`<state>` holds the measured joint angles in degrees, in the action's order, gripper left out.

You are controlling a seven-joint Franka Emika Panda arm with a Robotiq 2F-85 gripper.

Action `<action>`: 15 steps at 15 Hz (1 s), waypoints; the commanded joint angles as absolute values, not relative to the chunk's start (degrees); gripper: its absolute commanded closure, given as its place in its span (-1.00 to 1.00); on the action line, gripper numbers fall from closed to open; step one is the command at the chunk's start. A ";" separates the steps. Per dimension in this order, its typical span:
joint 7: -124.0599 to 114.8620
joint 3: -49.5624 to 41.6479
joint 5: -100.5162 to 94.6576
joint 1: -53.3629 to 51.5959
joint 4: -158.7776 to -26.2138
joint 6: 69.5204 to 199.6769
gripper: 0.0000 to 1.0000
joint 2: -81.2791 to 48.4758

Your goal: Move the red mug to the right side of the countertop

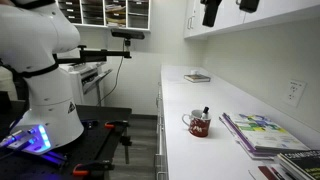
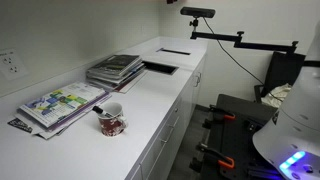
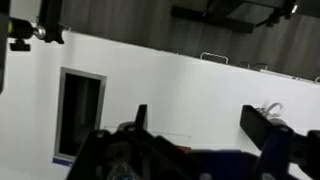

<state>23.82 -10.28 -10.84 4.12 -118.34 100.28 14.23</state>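
Claw [image 3: 198,114] is wide open with nothing between the jaws, and in the wrist view it's looking at white surfaces with the mug only partly in sight, so it's nowhere near a grab. The red mug [image 1: 199,124] stands upright on the white bench [image 1: 185,95] in both exterior views, roughly mid-bench and toward the front edge, with a small dark thing poking out of the top. So I'd say basically nothing is done: approach, grasp, carry and set-down are all left. As for clutter, a spread of colourful magazines [image 1: 255,132] lies just right of the mug in an exterior view, with more stacked at the near right end. From the opposite side, the magazine pile [image 2: 115,70] sits behind the mug toward the wall, and a dark recess lies further along the bench. If "right" means the magazine end, free space looks tight and the mug would need to land in front of or past the paper. The other end past the recess looks open. The handle and that thing in the mug could snag a sloppy grip.
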 commanded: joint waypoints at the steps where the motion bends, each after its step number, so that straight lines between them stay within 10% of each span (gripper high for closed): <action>1: 23.89 -9.98 -10.75 4.45 -118.25 100.20 -1.00 14.19; 15: 12.68 -1.95 10.70 -0.83 -127.06 124.15 -1.00 -0.71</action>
<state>12.90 -2.82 8.33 -0.72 -127.88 120.19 4.04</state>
